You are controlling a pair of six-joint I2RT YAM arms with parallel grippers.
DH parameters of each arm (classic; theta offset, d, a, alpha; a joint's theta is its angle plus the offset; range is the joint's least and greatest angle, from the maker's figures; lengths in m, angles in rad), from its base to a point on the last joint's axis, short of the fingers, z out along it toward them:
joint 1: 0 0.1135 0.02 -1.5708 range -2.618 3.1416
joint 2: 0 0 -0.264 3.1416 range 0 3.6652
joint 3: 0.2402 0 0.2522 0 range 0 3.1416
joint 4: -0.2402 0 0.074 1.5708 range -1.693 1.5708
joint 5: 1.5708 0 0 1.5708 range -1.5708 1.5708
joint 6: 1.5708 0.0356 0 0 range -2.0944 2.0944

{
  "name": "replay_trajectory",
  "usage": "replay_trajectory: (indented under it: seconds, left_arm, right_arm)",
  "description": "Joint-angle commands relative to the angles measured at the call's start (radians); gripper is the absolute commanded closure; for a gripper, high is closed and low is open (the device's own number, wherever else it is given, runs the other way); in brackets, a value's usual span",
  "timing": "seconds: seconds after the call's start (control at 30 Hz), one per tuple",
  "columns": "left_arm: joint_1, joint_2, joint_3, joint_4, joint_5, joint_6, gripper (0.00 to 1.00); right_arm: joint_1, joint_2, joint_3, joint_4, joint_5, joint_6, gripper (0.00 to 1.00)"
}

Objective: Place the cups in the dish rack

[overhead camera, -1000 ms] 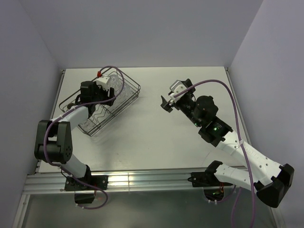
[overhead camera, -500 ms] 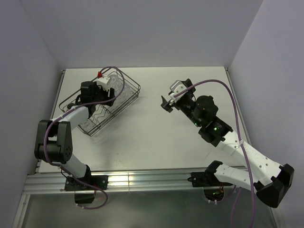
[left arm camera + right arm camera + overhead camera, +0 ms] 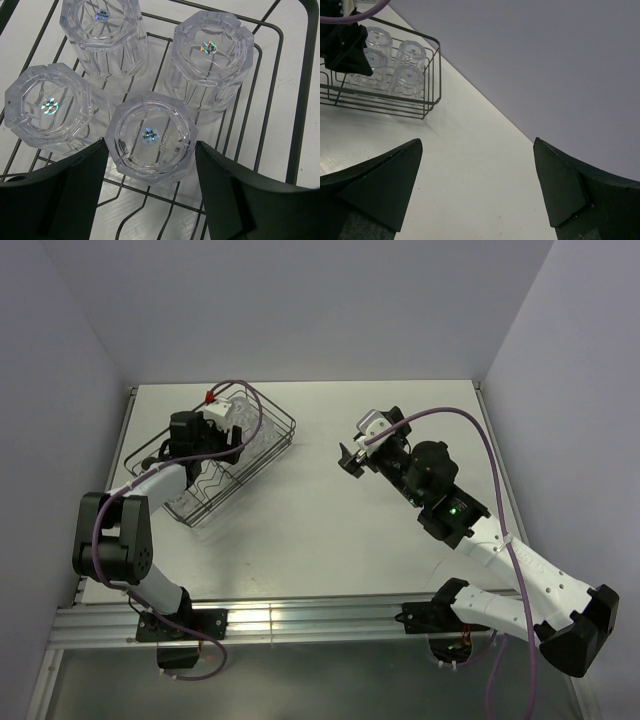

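Observation:
Four clear ribbed tumblers stand upside down in the black wire dish rack [image 3: 296, 100]. My left gripper [image 3: 151, 147] straddles the nearest tumbler [image 3: 150, 131], one black finger on each side of it, the jaws opening as it rests on the rack floor. In the top view the left gripper [image 3: 222, 443] is inside the rack [image 3: 281, 426]. My right gripper [image 3: 347, 461] hangs open and empty over the table middle; its wrist view [image 3: 477, 150] shows the rack [image 3: 433, 75] and tumblers [image 3: 406, 75] far off.
The rack sits at the table's back left, near the left edge rail [image 3: 118, 455]. Grey walls close in the table on three sides. A purple cable [image 3: 250, 400] loops over the rack's far end.

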Motion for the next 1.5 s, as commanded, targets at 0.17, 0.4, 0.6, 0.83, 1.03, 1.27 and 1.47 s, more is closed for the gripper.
replay_trajectory:
  seconds: [0.17,0.4,0.6,0.83,1.03,1.27,1.47]
  left_arm:
    - [-0.007,-0.076,0.010,-0.034,0.013,-0.014,0.01]
    - [-0.008,-0.137,0.053,-0.091,0.018,-0.032,0.01]
    - [-0.021,-0.238,0.166,-0.194,-0.013,-0.153,0.01]
    - [-0.084,-0.261,0.412,-0.489,-0.094,-0.252,0.01]
    - [-0.085,-0.228,0.592,-0.674,-0.004,-0.292,0.01]
    - [-0.085,-0.280,0.544,-0.688,-0.120,-0.275,0.01]
    - [-0.085,-0.272,0.525,-0.734,-0.189,-0.275,0.01]
  right_arm:
    - [-0.008,-0.004,0.046,0.016,-0.008,0.011,0.00]
    - [-0.008,-0.012,0.061,0.004,0.009,0.020,0.00]
    - [-0.047,-0.004,0.087,-0.069,0.032,0.109,0.00]
    - [-0.231,0.051,0.159,-0.224,0.016,0.289,0.00]
    - [-0.461,0.139,0.239,-0.382,-0.071,0.436,0.00]
    - [-0.669,0.220,0.242,-0.410,-0.131,0.597,0.00]
    - [-0.730,0.225,0.234,-0.381,-0.131,0.625,0.00]
